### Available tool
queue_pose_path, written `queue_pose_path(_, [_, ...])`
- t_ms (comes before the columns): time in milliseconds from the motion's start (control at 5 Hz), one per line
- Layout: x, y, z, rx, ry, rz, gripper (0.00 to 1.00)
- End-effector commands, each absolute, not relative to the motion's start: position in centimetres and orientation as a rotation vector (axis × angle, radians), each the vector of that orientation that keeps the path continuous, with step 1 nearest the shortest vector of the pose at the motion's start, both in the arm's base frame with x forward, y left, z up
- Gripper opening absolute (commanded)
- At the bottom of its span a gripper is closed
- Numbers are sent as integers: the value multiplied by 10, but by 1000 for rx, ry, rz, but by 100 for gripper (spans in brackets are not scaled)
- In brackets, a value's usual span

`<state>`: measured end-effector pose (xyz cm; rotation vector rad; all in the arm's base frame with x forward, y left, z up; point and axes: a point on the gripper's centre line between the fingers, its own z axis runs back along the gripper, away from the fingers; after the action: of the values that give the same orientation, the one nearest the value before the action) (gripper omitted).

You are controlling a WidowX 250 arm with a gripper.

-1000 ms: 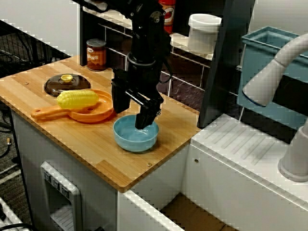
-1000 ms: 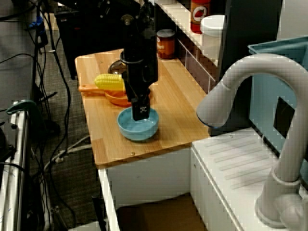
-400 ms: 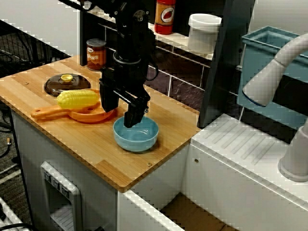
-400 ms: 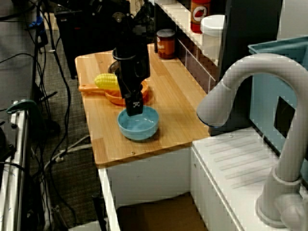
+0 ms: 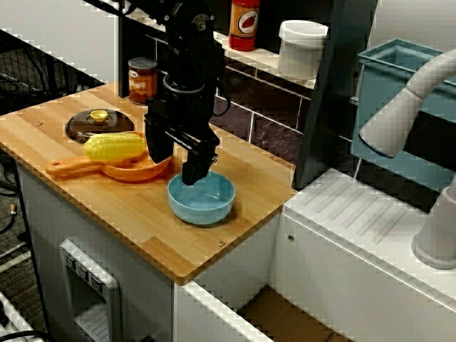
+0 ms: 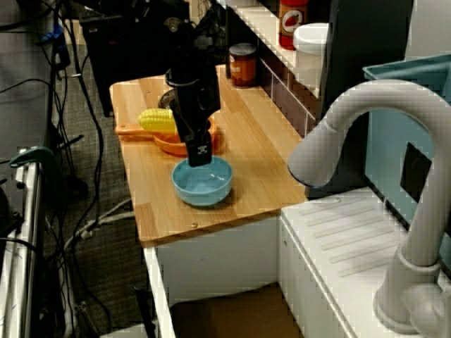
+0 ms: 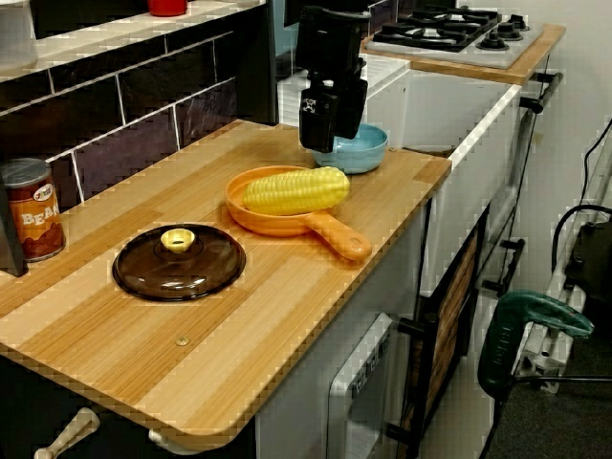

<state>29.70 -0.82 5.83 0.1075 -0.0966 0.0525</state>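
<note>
The front view showed you that the gripper [image 5: 178,158] had slid from the blue bowl [image 5: 203,201] a bit toward the corn [image 5: 114,147], its fingers wide apart and holding nothing, while the bowl stayed empty on the wooden counter [image 5: 142,221].

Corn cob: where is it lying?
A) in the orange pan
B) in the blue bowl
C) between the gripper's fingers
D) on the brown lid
A, since the corn cob lies across the orange pan, while the blue bowl is empty and the open gripper above it holds nothing.
</note>
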Motion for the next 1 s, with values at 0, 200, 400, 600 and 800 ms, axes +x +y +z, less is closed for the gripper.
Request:
queue_pose_path(0, [299, 0, 60, 104, -114, 70, 100])
queue_pose_path(200, [296, -1, 59, 104, -114, 68, 100])
queue_pose_path(400, [297, -1, 59, 103, -114, 67, 100])
queue_pose_path(600, [299, 1, 55, 108, -113, 73, 100])
queue_pose_path(800, [304, 4, 54, 114, -120, 81, 100])
